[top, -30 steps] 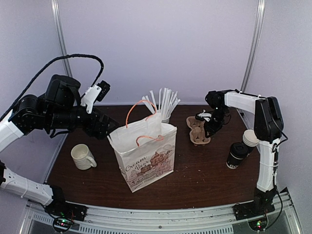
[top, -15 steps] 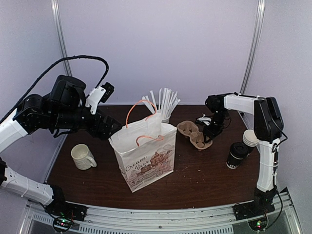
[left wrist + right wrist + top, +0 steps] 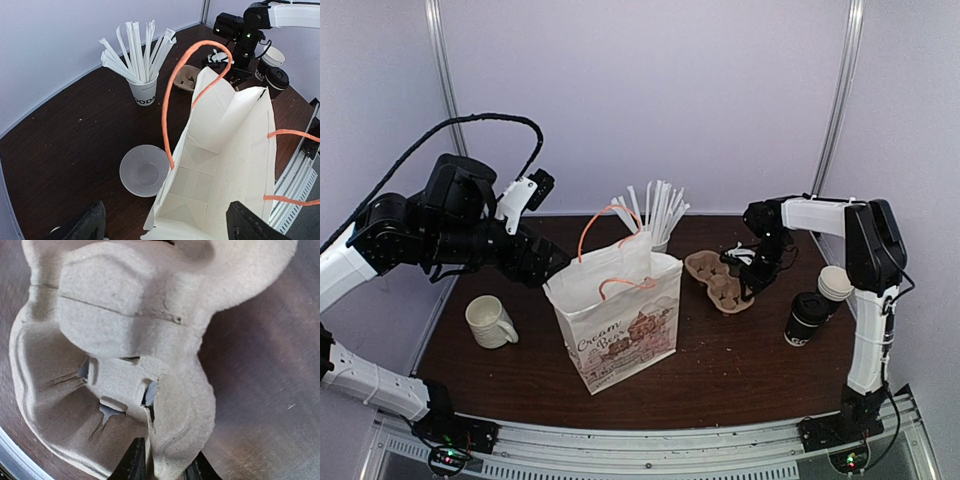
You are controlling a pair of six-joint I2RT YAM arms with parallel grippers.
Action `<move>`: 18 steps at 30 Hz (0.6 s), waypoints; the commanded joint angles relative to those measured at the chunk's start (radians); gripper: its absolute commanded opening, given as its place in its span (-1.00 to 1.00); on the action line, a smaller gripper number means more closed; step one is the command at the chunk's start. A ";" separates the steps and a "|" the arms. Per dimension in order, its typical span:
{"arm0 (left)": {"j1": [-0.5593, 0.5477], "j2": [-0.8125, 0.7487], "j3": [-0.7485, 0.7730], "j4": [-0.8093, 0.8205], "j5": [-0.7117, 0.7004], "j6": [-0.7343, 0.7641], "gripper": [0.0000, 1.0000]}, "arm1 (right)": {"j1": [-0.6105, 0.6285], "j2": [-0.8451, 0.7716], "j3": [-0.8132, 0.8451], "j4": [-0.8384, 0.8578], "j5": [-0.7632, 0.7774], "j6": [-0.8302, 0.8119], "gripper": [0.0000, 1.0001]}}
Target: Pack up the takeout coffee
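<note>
The takeout coffee (image 3: 806,318), a black cup with a black lid, stands at the right of the table; the left wrist view shows it (image 3: 276,77) past the bag. A brown pulp cup carrier (image 3: 715,275) lies left of it. My right gripper (image 3: 752,275) is shut on the carrier's near rim, and the right wrist view shows the carrier (image 3: 125,340) with a dark finger on each side of its wall at the gripper (image 3: 165,460). My left gripper (image 3: 167,225) hangs open above the white paper bag (image 3: 225,150), which stands open at the table's middle (image 3: 620,320).
A cream mug (image 3: 490,322) sits left of the bag. A white cup of stirrer sticks (image 3: 144,90) stands behind it. A clear plastic cup (image 3: 144,170) lies by the bag's far side. Stacked white cups (image 3: 834,283) stand beside the coffee.
The carrier has swung round and shifted a little toward the table's near edge with my right gripper at its rim. The left arm barely moved.
</note>
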 commanded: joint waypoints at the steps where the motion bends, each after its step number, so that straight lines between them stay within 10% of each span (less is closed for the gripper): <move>1: 0.002 0.010 -0.003 0.064 0.009 0.001 0.75 | 0.033 -0.103 -0.063 -0.022 -0.015 -0.037 -0.46; 18: 0.002 0.024 0.006 0.057 0.027 0.009 0.75 | 0.123 -0.177 -0.187 -0.104 0.062 -0.191 -0.51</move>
